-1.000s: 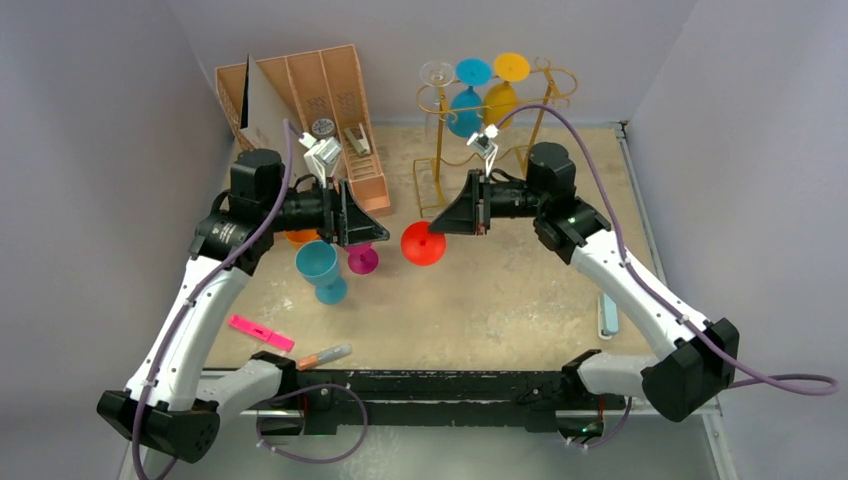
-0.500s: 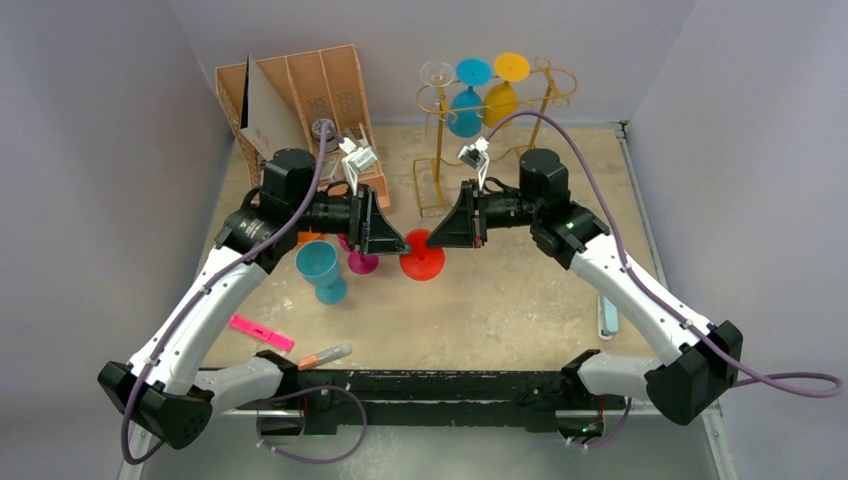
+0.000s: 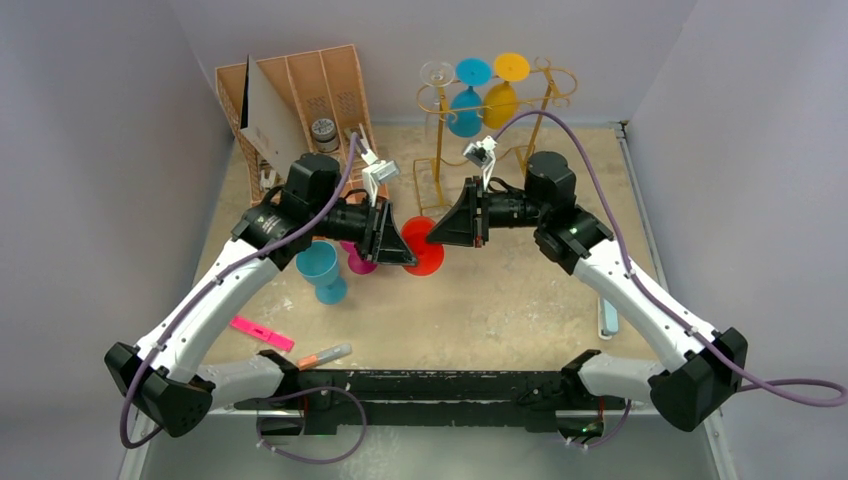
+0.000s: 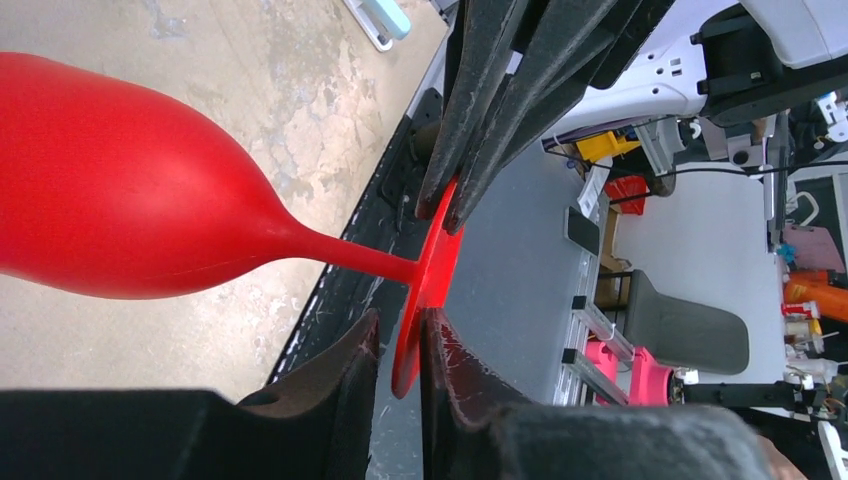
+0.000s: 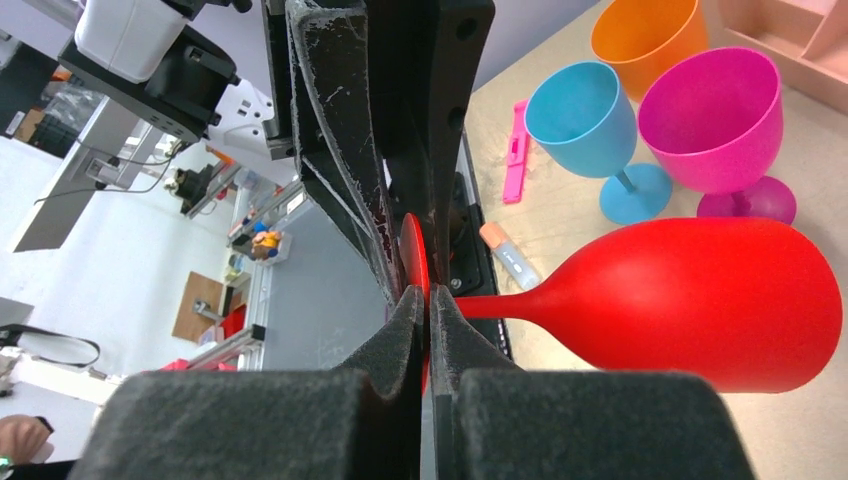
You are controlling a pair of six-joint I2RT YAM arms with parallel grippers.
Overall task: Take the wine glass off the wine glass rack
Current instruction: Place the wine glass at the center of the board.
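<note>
The red wine glass (image 3: 427, 252) hangs upside down in the air over the middle of the table, bowl (image 5: 700, 300) toward the floor of the scene, well away from the gold wire wine glass rack (image 3: 437, 150) at the back. My right gripper (image 5: 428, 298) is shut on the edge of its round foot. My left gripper (image 4: 400, 325) straddles the opposite edge of the same foot (image 4: 432, 270). One finger touches the disc, and a narrow gap shows at the other. A clear, a blue and a yellow glass (image 3: 503, 95) hang upside down on the rack.
A blue glass (image 3: 320, 268) and a magenta glass (image 3: 362, 262) stand upright under the left arm, with an orange one (image 5: 645, 35) behind. The tan slotted organiser (image 3: 330, 100) is at the back left. A pink marker (image 3: 260, 332) and a pen (image 3: 325, 354) lie near the front.
My left arm has swung right to the red glass and its jaws have narrowed around the foot. The right gripper has kept its grip, shifting slightly.
</note>
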